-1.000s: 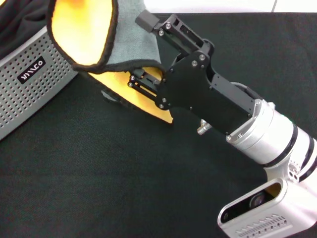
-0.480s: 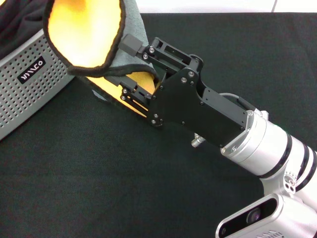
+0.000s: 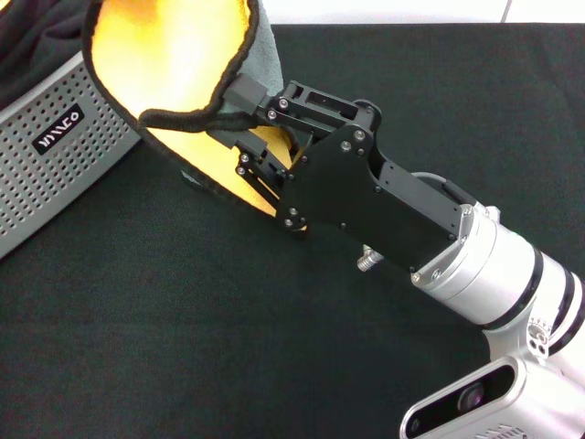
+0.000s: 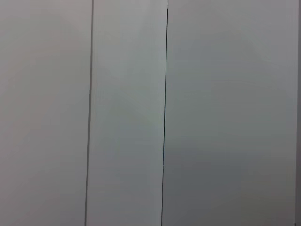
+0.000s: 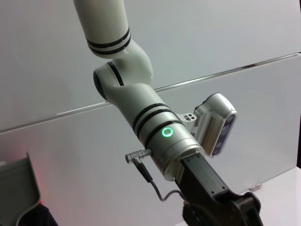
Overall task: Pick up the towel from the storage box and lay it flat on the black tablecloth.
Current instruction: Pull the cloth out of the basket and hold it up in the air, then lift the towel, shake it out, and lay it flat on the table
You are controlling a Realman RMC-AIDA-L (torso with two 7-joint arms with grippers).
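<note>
Storage box [image 3: 55, 146] sits at the far left of the head view, well left of the working gripper, perforated grey wall and black label facing the camera; dark fabric bunches over its top. It has not shifted across the earlier frames. Towel [image 3: 178, 69] hangs in the air just right of the box, yellow-orange face toward the camera, black edging curling round the fold, grey reverse showing along the side nearest the gripper. Compared with half a second ago the grey flap has folded further back, so more yellow shows, and the black hem now runs right up to the upper finger. Right gripper [image 3: 254, 123] reaches in from the lower right, its two black fingers closing on a fold of the towel, cloth passing between them; it sits slightly lower than half a second ago. Black tablecloth [image 3: 183, 347] spreads below and on all sides of the gripper, unchanged. Left gripper [image 5: 221, 209] shows only in the right wrist view, raised on its arm against a pale wall; finger state cannot be told.
</note>
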